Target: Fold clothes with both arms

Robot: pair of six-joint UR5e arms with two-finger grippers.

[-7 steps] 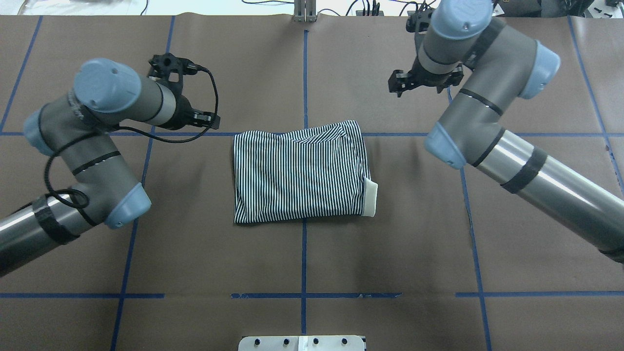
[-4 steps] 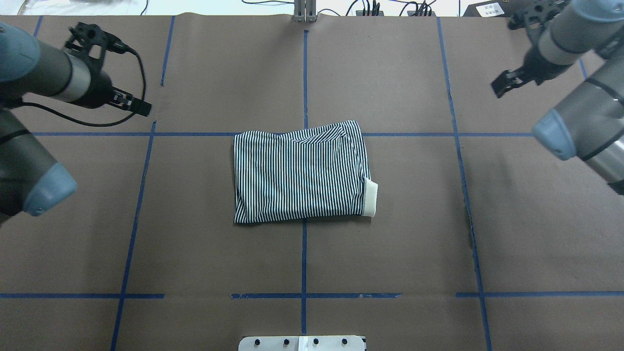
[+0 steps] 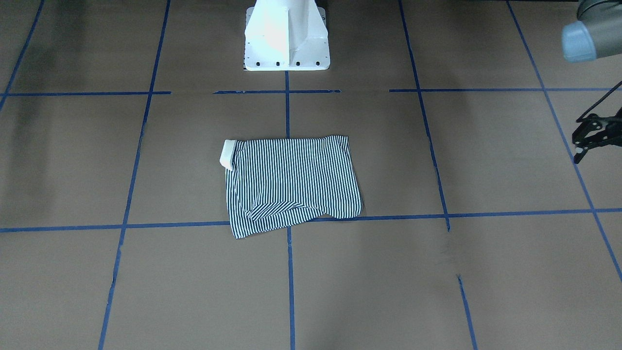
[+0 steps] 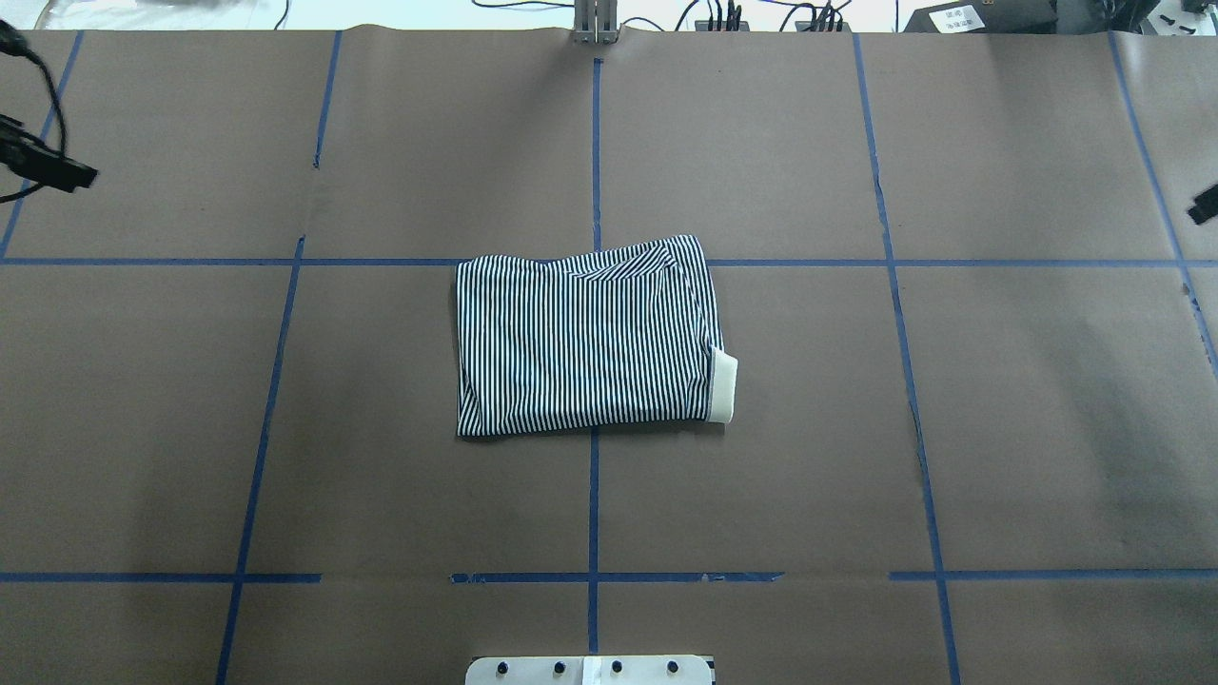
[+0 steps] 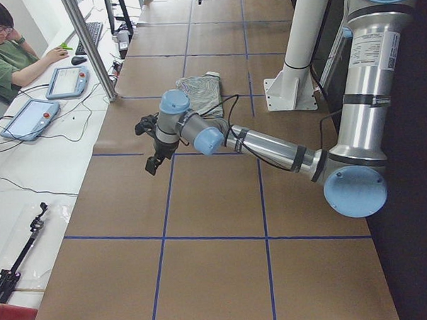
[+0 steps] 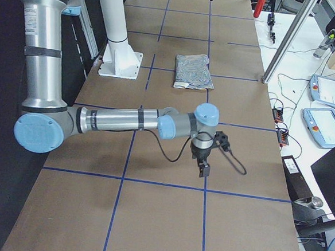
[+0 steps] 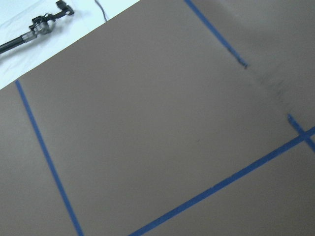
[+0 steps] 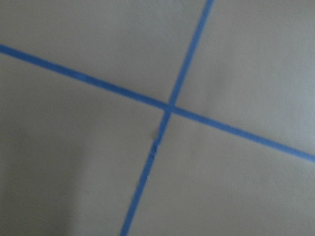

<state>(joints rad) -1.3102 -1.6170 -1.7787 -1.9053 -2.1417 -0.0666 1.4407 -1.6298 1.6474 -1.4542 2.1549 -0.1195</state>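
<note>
The striped polo shirt [image 4: 585, 338] lies folded into a compact rectangle at the table's centre, with its cream collar [image 4: 723, 385] poking out at its right edge. It also shows in the front view [image 3: 291, 182] and in both side views [image 5: 202, 95] [image 6: 192, 71]. My left gripper [image 3: 576, 149] hangs empty above the table far to the shirt's left, fingers apart; only its tip [image 4: 52, 173] shows overhead. My right gripper [image 6: 204, 165] hangs far to the shirt's right; only a sliver [image 4: 1204, 205] shows overhead; it is empty, but I cannot tell whether it is open or closed.
Brown paper with blue tape grid lines covers the table [image 4: 856, 428]. The white pedestal base [image 3: 285, 36] stands on the robot's side. An operator [image 5: 7, 52] with tablets sits at a white side desk beyond the table's far edge. Cables and boxes line that edge [image 4: 761, 14].
Both arms have swung outward and away from the shirt, the left to the far left and the right to the far right, nearly leaving the overhead view. The shirt has not moved.
</note>
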